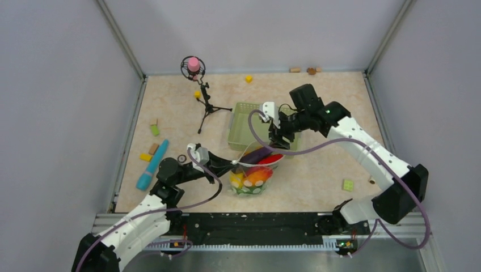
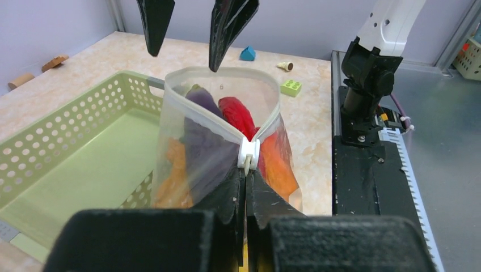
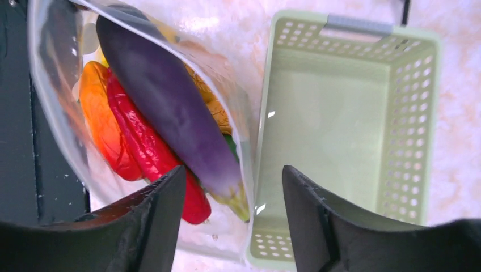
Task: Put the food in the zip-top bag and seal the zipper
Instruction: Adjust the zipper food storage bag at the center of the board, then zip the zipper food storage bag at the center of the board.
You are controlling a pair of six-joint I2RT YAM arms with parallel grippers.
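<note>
1. The left gripper (image 2: 245,175) is pinched together on the bag (image 2: 215,71), right at its white slider (image 2: 248,152), holding the mouth up beside the basket (image 3: 408,113).
2. The food's inside: eggplant (image 3: 170,107), chili (image 3: 147,147), orange pieces (image 3: 99,113).
3. The right gripper (image 2: 183,59) hovers empty, fingers apart, over the mouth's far end.
4. The zipper (image 2: 195,116) gapes, running from the left gripper away toward the right one. Sealing likely follows that line, and the left arm has the slider.

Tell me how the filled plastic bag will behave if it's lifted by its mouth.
Probably floppy: the bag is thin, clear film whose mouth bows open. Likely bottom-heavy, since the eggplant and chili fill it. It may sag or swing from the left fingers.
</note>
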